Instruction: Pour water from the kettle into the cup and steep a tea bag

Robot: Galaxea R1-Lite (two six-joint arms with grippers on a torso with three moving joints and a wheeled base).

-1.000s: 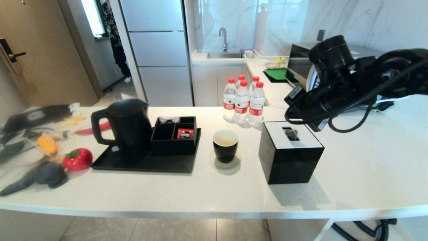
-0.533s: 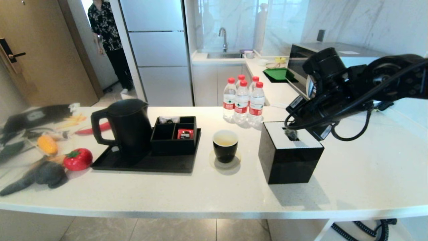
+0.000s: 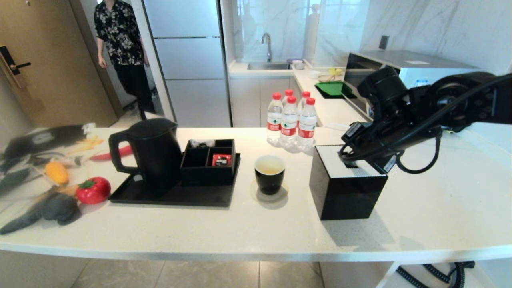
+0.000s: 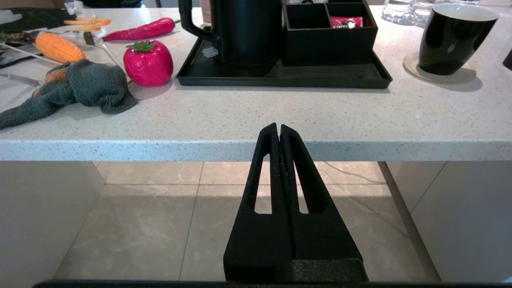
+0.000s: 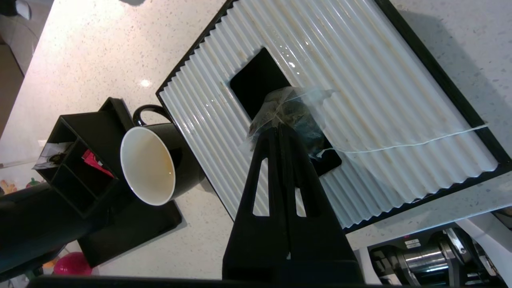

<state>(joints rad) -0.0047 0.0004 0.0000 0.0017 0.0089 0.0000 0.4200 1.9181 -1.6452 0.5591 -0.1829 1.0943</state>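
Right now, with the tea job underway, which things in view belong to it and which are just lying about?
Job:
matte black electric kettle
glossy black cup with white inside
translucent tea bag with string, on the tissue box
right gripper at the tea bag

Lying about:
black cube tissue box
four red-capped bottles
red plush tomato
grey cloth

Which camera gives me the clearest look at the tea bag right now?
The right wrist view: the tea bag fills the centre, pinched by the shut right gripper over the tissue box slot, string trailing. In the head view the arm hides it. The left wrist view misses it.
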